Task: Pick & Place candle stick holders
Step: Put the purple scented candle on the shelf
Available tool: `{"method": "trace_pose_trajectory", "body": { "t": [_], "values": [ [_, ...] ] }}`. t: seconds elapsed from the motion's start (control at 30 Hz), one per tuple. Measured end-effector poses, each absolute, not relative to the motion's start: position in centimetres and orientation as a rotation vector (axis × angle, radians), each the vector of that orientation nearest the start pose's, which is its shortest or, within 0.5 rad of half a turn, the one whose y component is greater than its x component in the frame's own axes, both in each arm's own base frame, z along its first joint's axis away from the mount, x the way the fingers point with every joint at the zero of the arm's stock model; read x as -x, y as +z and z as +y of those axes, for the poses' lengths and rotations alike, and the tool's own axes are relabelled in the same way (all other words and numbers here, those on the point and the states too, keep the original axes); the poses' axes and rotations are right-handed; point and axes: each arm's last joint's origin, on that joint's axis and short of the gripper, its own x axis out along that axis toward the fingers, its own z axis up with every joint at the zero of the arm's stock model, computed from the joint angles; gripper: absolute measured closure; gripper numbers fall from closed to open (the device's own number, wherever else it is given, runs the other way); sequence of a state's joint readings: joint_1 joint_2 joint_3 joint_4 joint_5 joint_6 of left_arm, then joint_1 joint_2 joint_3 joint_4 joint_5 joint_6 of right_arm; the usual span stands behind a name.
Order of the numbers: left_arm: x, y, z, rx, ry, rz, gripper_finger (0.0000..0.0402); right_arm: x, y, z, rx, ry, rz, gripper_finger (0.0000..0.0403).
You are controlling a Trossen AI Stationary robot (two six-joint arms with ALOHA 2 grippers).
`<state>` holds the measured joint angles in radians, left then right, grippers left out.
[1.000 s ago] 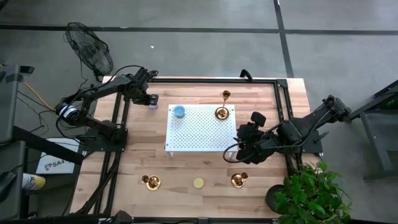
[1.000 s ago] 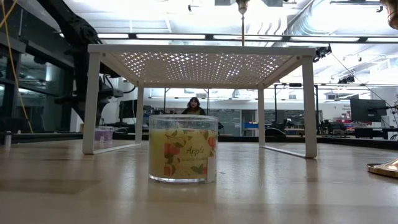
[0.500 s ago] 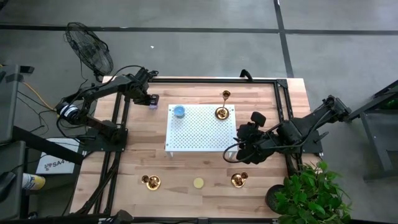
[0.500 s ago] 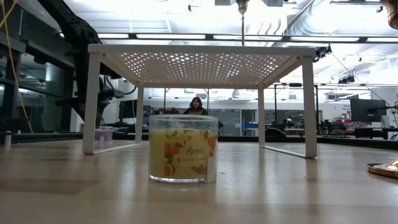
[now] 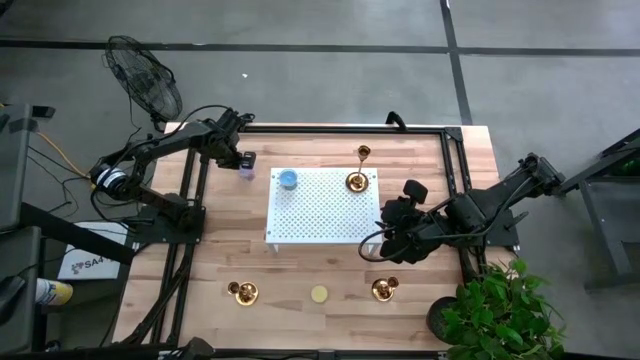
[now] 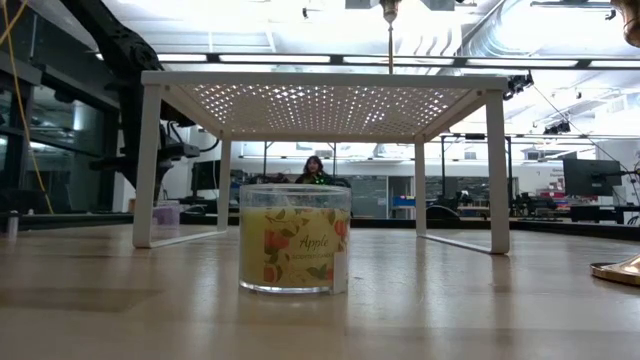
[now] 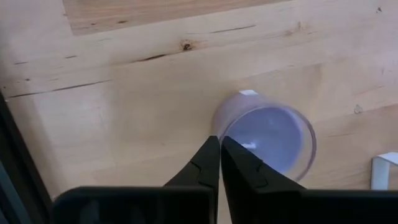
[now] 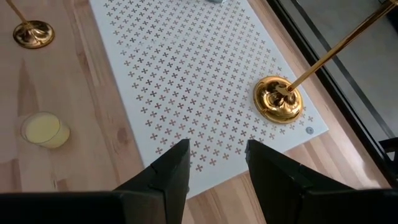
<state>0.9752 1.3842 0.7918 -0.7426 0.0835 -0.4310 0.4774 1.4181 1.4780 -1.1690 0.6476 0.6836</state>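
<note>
Left tool (image 7: 220,163) pinched narrow, gripping the purple candle (image 7: 266,134) at the bench's (image 5: 330,270) far left corner. Right tool (image 8: 214,163) part open, empty, above the near right edge of the white perforated rack (image 5: 322,206). One candle holder (image 5: 356,181) stands on the rack's far right corner, across from the blue candle (image 5: 288,179). Two more (image 5: 243,292) (image 5: 384,289) at the front edge, yellow candle (image 5: 319,294) between them.

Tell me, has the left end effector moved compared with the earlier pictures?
No. In the high view the left end effector stays beside the white rack's far-left corner, over the purple candle.
</note>
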Motion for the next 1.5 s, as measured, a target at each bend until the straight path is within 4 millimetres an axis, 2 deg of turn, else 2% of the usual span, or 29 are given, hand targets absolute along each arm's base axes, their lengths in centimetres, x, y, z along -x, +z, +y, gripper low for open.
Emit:
{"method": "trace_pose_trajectory", "body": {
  "t": [0.4,0.63,0.8,1.0,1.27,1.5],
  "values": [
    [-13.0,18.3,18.7,1.015,0.964,1.081,0.04,-24.0,35.7,10.5,-0.055,-0.424,0.841,0.0249],
    [-13.4,20.6,19.4,0.955,0.949,1.11,0.0401,-23.6,35.8,10.8,-0.147,-0.392,0.865,0.0249],
    [-13.7,23.1,19.7,0.911,0.896,1.135,0.0401,-23.0,36.0,10.9,-0.159,-0.388,0.877,0.0249],
    [-13.7,26.7,19.7,0.865,0.836,1.185,0.0401,-21.3,36.3,10.9,-0.198,-0.421,0.904,0.0249],
    [-14.4,33.2,19.3,0.775,0.802,1.119,0.0401,-19.8,36.5,11.5,-0.137,-0.463,0.876,0.0249],
    [-15.9,39.3,17.4,0.685,0.762,0.97,0.0401,-19.3,36.4,11.3,-0.079,-0.49,0.894,0.0249]
  ]
}}
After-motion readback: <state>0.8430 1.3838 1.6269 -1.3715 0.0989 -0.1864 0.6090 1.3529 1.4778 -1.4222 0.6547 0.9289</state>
